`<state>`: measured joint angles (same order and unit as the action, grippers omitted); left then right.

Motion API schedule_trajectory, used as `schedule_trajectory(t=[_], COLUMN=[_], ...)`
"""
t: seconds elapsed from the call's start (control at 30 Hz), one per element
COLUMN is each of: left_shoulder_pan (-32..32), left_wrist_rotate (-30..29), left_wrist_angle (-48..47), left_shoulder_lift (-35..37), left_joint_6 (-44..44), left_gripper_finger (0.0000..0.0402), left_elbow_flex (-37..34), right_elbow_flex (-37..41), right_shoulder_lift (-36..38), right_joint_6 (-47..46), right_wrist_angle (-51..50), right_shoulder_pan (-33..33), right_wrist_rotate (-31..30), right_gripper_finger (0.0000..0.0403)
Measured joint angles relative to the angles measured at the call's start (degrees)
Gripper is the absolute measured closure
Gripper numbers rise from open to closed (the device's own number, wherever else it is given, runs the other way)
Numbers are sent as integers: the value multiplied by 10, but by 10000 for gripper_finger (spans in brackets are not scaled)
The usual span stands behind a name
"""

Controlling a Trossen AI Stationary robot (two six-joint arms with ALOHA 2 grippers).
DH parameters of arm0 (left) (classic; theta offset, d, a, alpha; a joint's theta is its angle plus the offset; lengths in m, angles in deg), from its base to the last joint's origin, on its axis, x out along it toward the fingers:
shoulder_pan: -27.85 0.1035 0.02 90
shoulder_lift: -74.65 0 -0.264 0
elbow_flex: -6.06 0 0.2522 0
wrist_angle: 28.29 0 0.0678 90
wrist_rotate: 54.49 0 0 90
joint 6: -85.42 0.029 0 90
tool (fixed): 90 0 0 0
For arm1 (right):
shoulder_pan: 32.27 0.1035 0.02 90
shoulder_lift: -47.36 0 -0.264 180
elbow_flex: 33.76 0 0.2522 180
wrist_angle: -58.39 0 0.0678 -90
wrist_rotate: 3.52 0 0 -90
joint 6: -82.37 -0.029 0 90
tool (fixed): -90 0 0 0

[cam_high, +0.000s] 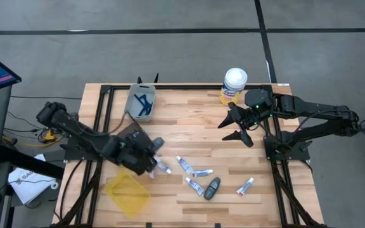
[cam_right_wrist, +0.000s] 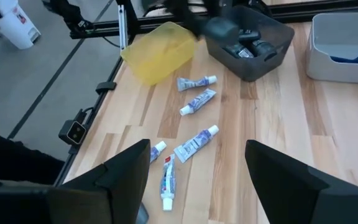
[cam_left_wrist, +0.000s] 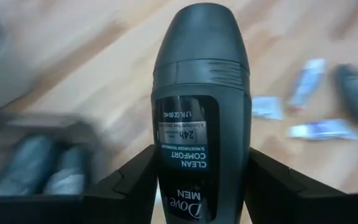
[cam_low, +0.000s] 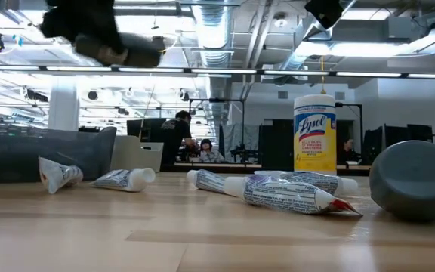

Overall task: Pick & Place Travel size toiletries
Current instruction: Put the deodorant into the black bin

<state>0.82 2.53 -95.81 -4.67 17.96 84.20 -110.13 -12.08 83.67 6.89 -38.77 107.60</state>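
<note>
Between the two dark fingers point(cam_left_wrist: 135, 186) of the left gripper point(cam_left_wrist: 201, 186) sits a dark grey roll-on deodorant point(cam_left_wrist: 201, 112), clamped at its lower body with the rounded cap pointing away from the wrist; its label reads Dove Men Clean Comfort. In the high view that left gripper point(cam_high: 149, 154) hangs over the near-left part of the wooden table point(cam_high: 195, 114), above a dark grey bin point(cam_high: 132, 147) that already holds similar dark pieces, seen more plainly in the right wrist view point(cam_right_wrist: 250, 40). Just beside the bin, toward the table's near edge, lies a yellow bin point(cam_high: 127, 193). To the right of the gripper, small white tubes point(cam_high: 185, 166) with blue and red marks lie scattered on the wood, together with one dark oval deodorant point(cam_high: 212, 188) lying flat among them. A pale grey bin point(cam_high: 140, 101) holding dark-blue razors point(cam_high: 146, 103) stands at the far-left part of the table. The right gripper point(cam_high: 239, 126) waits over the far-right part of the table, fingers spread wide and empty, near a yellow canister point(cam_high: 233, 85) with a white lid. In the low view, people show in the room behind the table.
</note>
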Motion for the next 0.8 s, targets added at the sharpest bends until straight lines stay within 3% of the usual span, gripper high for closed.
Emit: schedule_trajectory(t=[0.17,0.4,0.8], left_shoulder_pan=[24,32,63], left_wrist_rotate=[54,134,140], left_wrist_angle=[-76,-105,-104], left_shoulder_lift=[40,72,76], left_joint_6=[-48,-110,-122], left_gripper_finger=[219,221,221], left_elbow_flex=[-39,-113,-170], right_elbow_flex=[0,0,0], right_shoulder_lift=[0,0,0], right_joint_6=[3,2,-17], right_wrist_angle=[2,5,27], right_shoulder_pan=[0,-21,-77], right_wrist_rotate=[0,0,-1], right_gripper_finger=[147,147,147])
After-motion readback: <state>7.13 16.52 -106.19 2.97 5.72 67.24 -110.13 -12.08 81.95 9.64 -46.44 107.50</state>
